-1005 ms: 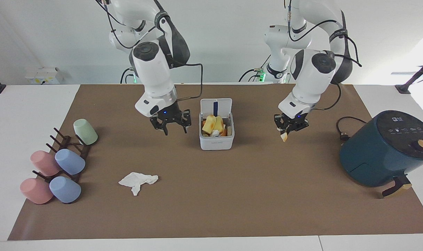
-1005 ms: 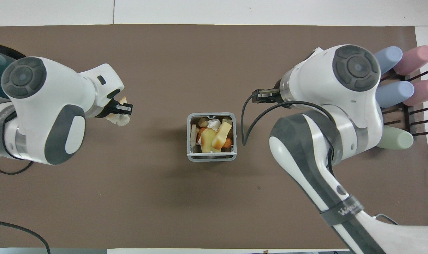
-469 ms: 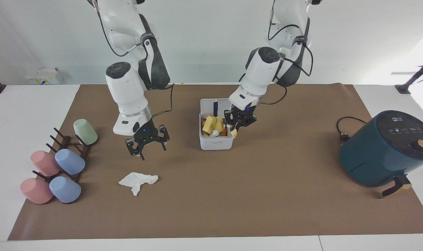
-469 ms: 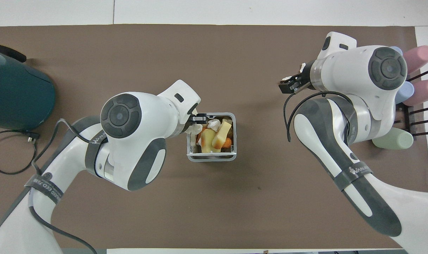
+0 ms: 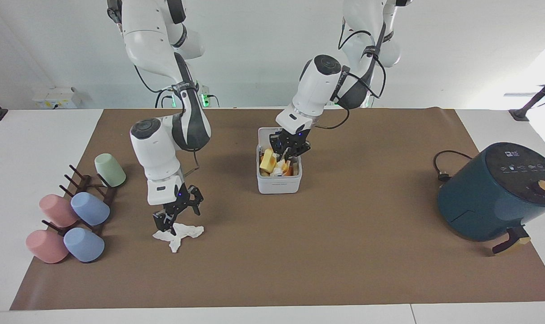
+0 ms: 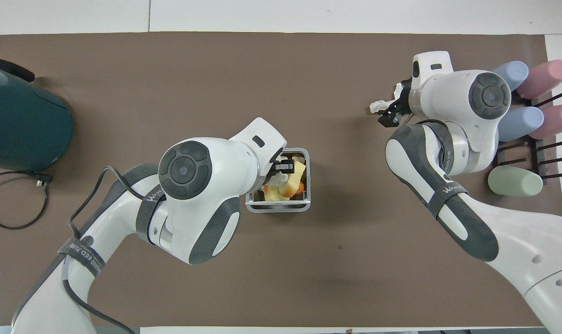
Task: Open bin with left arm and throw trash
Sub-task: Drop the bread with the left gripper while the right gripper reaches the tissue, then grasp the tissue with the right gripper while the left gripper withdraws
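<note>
Over the small white square plastic bin (image 5: 279, 180) (lid up, scraps heaped inside), left gripper (image 5: 289, 150): grip unclear. Spread wide at the crumpled white tissue (image 5: 179, 234), right gripper (image 5: 176, 220). Pinch the thick middle, then lift straight.

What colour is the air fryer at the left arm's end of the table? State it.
Dark teal, with a black top panel; the air fryer shows best in the facing view.

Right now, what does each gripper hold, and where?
Right gripper: open at the tissue, nothing held. Left gripper, over the bin: cannot tell.
</note>
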